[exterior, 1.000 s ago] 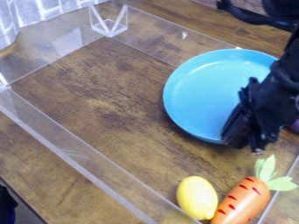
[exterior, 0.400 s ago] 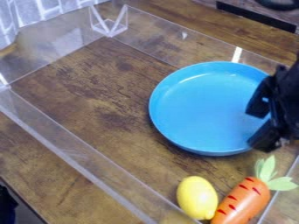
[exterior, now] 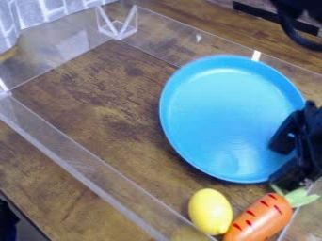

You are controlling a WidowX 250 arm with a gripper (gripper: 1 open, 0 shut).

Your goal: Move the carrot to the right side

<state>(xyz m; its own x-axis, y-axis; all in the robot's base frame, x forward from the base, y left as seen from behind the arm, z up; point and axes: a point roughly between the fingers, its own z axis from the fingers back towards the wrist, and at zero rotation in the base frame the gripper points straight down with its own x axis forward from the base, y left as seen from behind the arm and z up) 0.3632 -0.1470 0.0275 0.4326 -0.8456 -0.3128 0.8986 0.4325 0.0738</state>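
The carrot (exterior: 261, 218) lies at the bottom right of the clear tray, orange with pale green leaves pointing up-right toward the gripper. My black gripper (exterior: 291, 160) is at the right edge, over the front-right rim of the blue plate (exterior: 227, 113), just above the carrot's leaves. Its two fingers (exterior: 288, 142) stand apart, open, with nothing held between them. Part of the gripper is cut off by the frame's edge.
A yellow lemon toy (exterior: 210, 211) lies right beside the carrot on its left. The clear acrylic tray wall (exterior: 75, 155) runs along the front left. A small clear stand (exterior: 119, 21) sits at the back. Bare wood fills the tray's left half.
The gripper stayed open and moved down toward the carrot. The blue plate shifted left and looks larger. Carrot and lemon shifted slightly.
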